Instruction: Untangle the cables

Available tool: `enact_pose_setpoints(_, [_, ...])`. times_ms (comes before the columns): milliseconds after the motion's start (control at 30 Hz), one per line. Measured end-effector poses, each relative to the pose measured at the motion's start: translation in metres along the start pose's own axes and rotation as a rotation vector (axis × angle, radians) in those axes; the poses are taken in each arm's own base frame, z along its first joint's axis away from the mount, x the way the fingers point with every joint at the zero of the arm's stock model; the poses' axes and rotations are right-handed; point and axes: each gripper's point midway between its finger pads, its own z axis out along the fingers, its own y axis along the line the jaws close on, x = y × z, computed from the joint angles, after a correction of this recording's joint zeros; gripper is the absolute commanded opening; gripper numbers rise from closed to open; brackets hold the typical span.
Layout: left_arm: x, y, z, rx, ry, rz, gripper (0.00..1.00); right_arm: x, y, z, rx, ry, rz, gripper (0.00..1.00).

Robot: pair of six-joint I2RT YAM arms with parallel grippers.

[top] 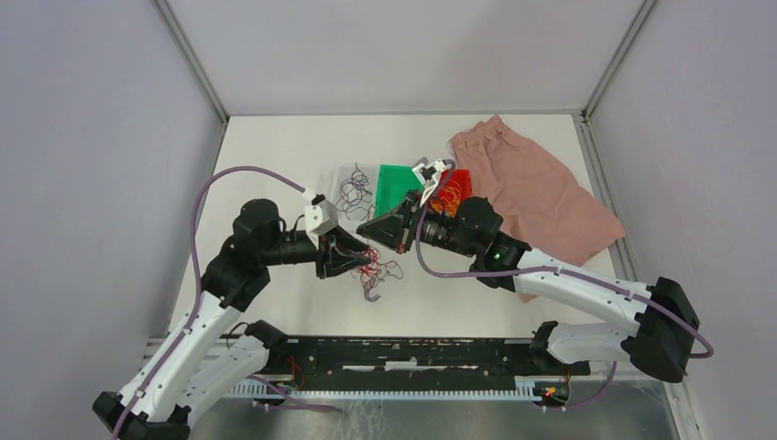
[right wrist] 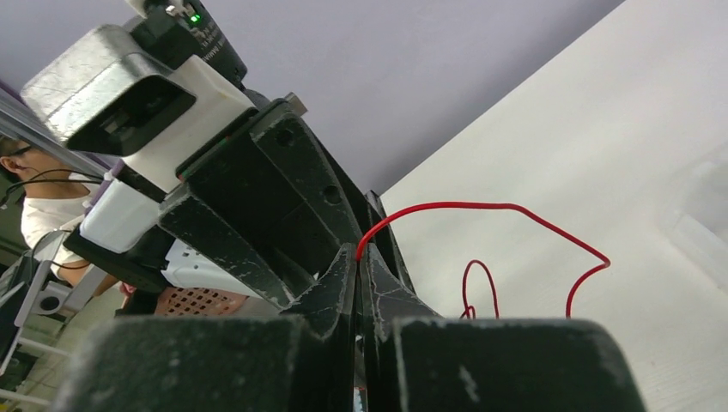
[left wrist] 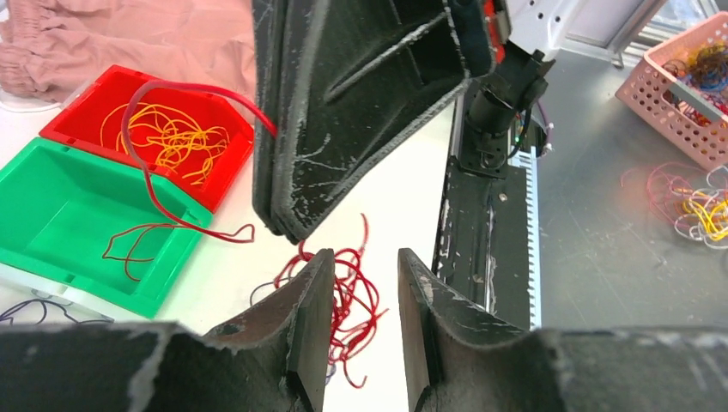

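A tangle of red cables [top: 380, 270] hangs from my right gripper in front of my left gripper [top: 366, 263]. In the left wrist view the left gripper [left wrist: 365, 275] is open, with the red tangle [left wrist: 352, 292] hanging in the air, seen between its fingers. My right gripper [top: 364, 226] hovers just above the left one and is shut on a single red cable [right wrist: 481, 204], pinched at its fingertips [right wrist: 358, 253]; that strand loops away over the bins. Dark purple cables [top: 353, 192] lie left of the green bin. Orange-yellow cables [left wrist: 163, 137] lie in the red bin.
A green bin [top: 396, 188] and a red bin [top: 456, 179] stand side by side at the table's middle back. A pink cloth [top: 541, 192] lies at the back right. Off the table, a pink basket [left wrist: 687, 86] holds more wires.
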Motion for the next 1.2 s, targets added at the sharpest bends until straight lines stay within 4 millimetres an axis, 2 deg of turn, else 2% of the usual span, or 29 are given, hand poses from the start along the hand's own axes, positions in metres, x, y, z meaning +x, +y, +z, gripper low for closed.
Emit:
enact_pose_setpoints(300, [-0.006,-0.013,-0.011,0.007,-0.017,0.059,0.36,0.011,-0.006,-0.009,0.038,0.059,-0.031,0.03])
enact_pose_setpoints(533, [-0.027,-0.006,-0.009,-0.019,-0.086,0.113,0.36,0.007,0.004,-0.010,0.008,0.073,-0.043,0.03])
enact_pose_setpoints(867, [-0.019,0.004,0.007,0.016,-0.064,0.033,0.32,-0.002,0.021,0.003,-0.055,0.075,-0.019,0.03])
enact_pose_setpoints(1133, [-0.024,-0.001,0.001,0.011,-0.082,0.054,0.36,0.002,0.025,0.004,-0.073,0.089,-0.011,0.04])
enact_pose_setpoints(1200, [-0.026,-0.005,-0.002,0.009,-0.087,0.060,0.31,0.002,0.025,0.004,-0.072,0.091,-0.011,0.04])
